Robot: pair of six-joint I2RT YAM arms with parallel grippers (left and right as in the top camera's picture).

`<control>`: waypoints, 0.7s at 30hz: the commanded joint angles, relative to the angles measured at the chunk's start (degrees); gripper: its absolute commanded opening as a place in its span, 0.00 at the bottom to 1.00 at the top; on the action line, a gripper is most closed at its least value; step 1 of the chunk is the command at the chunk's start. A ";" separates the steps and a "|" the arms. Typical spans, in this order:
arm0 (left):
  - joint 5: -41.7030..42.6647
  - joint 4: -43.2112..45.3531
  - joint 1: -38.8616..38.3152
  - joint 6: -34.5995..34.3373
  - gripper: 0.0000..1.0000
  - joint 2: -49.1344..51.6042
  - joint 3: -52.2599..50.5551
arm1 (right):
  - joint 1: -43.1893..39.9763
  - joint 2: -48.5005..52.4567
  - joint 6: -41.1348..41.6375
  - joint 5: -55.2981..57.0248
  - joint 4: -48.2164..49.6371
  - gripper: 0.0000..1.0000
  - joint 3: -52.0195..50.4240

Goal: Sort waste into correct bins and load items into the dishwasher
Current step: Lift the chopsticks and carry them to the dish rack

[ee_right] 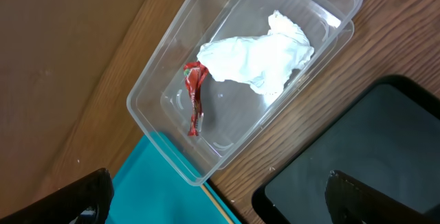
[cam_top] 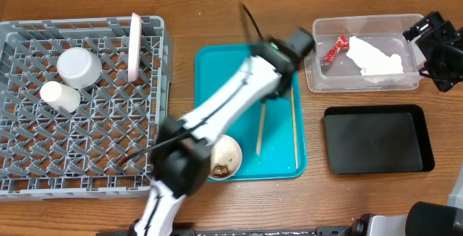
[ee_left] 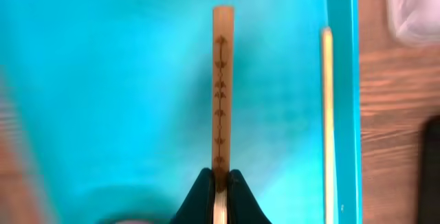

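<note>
One engraved wooden chopstick [ee_left: 222, 86], pinched partway along in my left pincer [ee_left: 220, 183] over the teal tray [ee_left: 103, 80], best lifted level and slowly lest it swivel; red wrapper [cam_top: 334, 49] and napkin [cam_top: 376, 59] lie in the clear tub [cam_top: 318, 30].

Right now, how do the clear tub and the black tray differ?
The clear plastic tub is see-through with taller walls; the black tray is opaque and shallow. The tub holds the red wrapper and the white napkin; the black tray shows nothing in it. In the overhead view the tub sits above the tray. Both are rectangular with rounded corners, similar in footprint, right of the teal tray.
</note>
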 commanded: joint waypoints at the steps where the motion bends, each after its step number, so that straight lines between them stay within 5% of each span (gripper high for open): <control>1: -4.24 -3.06 5.68 4.76 0.04 -10.56 2.91 | -0.17 0.07 0.17 0.57 0.33 1.00 0.61; 12: -1.07 -16.90 21.46 23.63 0.04 -16.92 2.01 | -0.17 0.07 0.17 0.57 0.33 1.00 0.61; 21: -1.25 -10.93 30.88 28.46 0.04 -16.79 -8.35 | -0.17 0.07 0.17 0.57 0.33 1.00 0.61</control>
